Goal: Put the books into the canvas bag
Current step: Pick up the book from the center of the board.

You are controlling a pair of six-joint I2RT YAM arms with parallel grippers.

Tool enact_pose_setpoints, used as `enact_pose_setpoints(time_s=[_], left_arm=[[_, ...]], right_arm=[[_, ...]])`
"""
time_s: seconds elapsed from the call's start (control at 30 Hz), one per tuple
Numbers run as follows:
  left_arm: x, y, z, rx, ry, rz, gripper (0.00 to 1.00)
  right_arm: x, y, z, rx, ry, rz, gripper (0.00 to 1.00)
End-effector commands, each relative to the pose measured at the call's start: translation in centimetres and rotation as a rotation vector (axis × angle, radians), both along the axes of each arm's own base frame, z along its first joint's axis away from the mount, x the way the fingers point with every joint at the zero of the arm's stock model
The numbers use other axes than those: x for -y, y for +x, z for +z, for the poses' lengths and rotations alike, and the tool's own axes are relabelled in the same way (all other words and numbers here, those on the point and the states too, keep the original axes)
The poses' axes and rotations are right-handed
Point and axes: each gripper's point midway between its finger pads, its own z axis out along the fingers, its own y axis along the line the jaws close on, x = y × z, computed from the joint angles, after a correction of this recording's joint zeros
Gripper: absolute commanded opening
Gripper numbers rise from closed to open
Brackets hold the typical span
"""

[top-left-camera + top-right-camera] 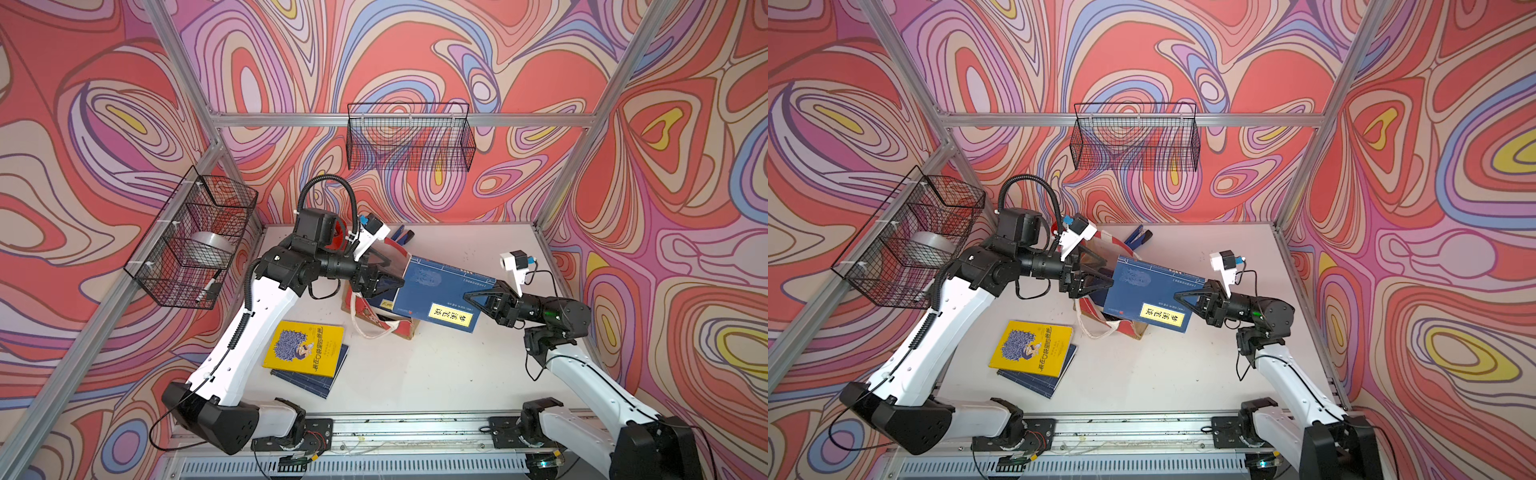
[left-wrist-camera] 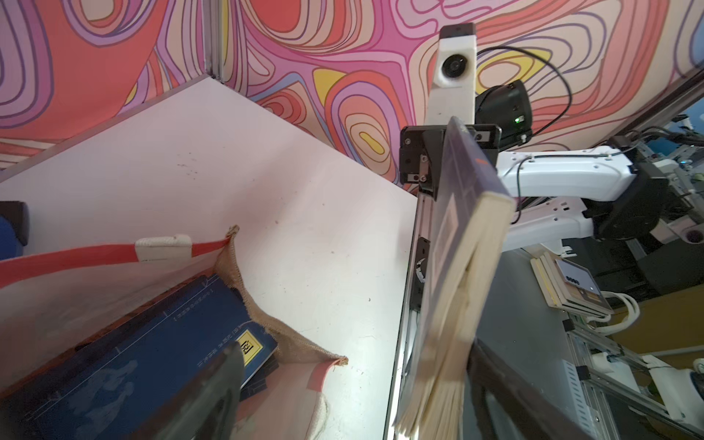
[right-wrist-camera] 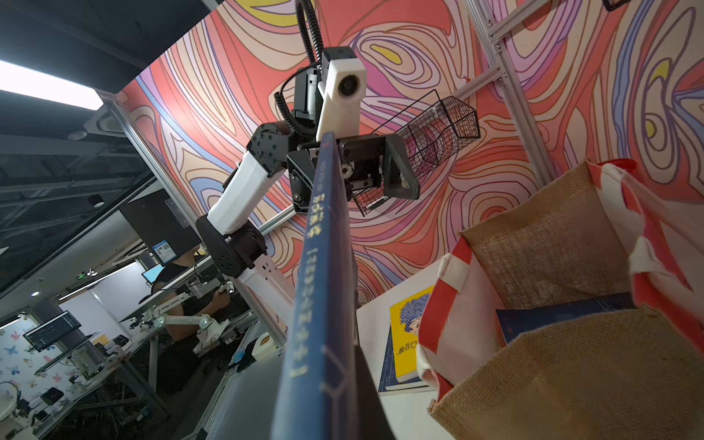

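Four books can be counted. One navy book hangs tilted above the canvas bag. The right tool is clamped on the book's edge. The left tool stands wide around the opposite edge, its fingers apart from the cover. A second navy paperback lies inside the bag against its white lining; a dark corner under it may be another. The yellow book lies on the table near the bag, stacked on a navy one.

There are two wire baskets. The one on the left wall holds a roll of tape. The other hangs on the back wall.
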Motion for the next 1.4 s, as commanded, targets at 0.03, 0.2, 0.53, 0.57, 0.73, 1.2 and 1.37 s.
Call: enact_pose_setpoints(time_s=[0.03,0.2,0.53,0.57,0.73,1.2,1.37], left_arm=[[0.8,-1.9,2.1,-0.009,-0.119,-0.137,0.97],[1.0,-3.3,2.8,-0.035,-0.177,-0.218,0.98],[2.9,-1.9,0.1,-0.058,-0.044,-0.164,0.9],[2.9,-2.0,0.2,-0.056,-0.042,-0.17,0.8],[1.9,-1.6,-0.8,-0.01,0.05,-0.1,0.0],[-8.3,4.4,-1.5,0.205,0.37,0.405,0.0],[-11.7,4.6,-1.7,0.267,0.477,0.536,0.0]], right_arm=[[0.2,-1.1,2.4,0.082,0.059,0.034,0.0],[0.0,-0.8,2.3,0.084,0.051,0.037,0.0],[-1.1,-1.0,2.9,0.087,0.052,0.089,0.0],[-1.1,-0.8,2.9,0.084,0.054,0.088,0.0],[-1.1,0.8,3.0,0.06,0.075,0.029,0.0],[-2.9,8.8,-3.7,-0.207,-0.27,-0.386,0.78],[-2.7,10.2,-6.6,-0.286,-0.359,-0.454,0.8]])
